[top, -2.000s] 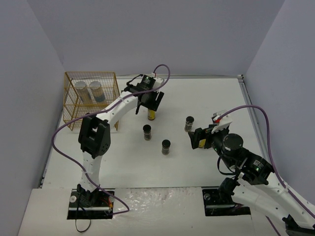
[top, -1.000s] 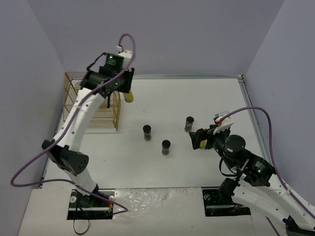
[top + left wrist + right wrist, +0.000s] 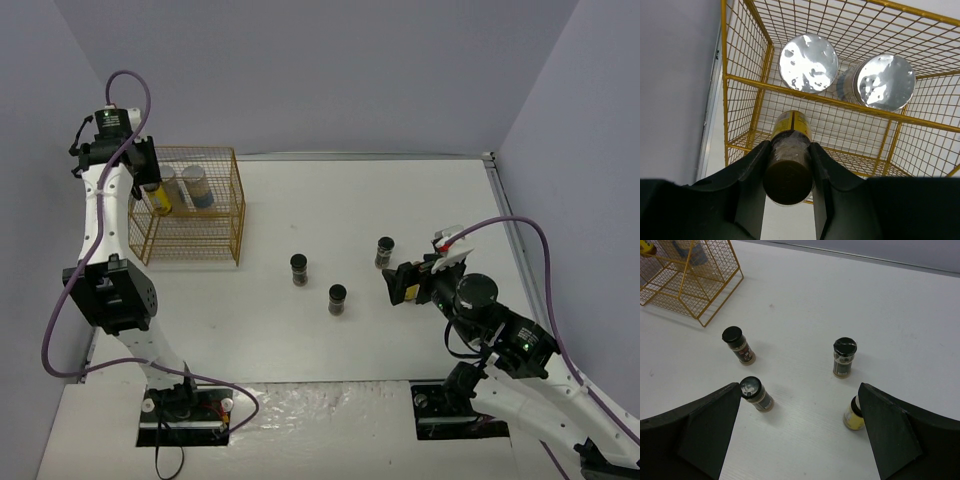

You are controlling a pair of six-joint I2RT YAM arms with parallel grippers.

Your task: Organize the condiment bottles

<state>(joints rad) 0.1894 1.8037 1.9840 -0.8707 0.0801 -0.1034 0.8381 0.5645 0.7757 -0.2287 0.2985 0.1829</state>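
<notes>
My left gripper [image 3: 152, 188] is shut on a slim yellow brown-capped bottle [image 3: 788, 170], held above the left part of the yellow wire basket [image 3: 840, 102]. Two pale jars with silver lids [image 3: 808, 63] [image 3: 883, 82] stand inside the basket below it. On the table stand three short dark black-lidded jars [image 3: 298, 268] [image 3: 338, 298] [image 3: 385, 250]. My right gripper [image 3: 799, 390] hangs open above the table, nothing between its fingers. A second yellow bottle [image 3: 854, 416] stands just inside its right finger; a dark jar [image 3: 756, 393] stands by its left finger.
The wire basket [image 3: 190, 215] stands at the back left, near the left wall. Purple cables loop from both arms. The table's right edge rail [image 3: 510, 230] runs behind the right arm.
The left arm has swung left and back with the yellow bottle, from beside the basket's right edge to above its left part. The right arm has stayed still.
</notes>
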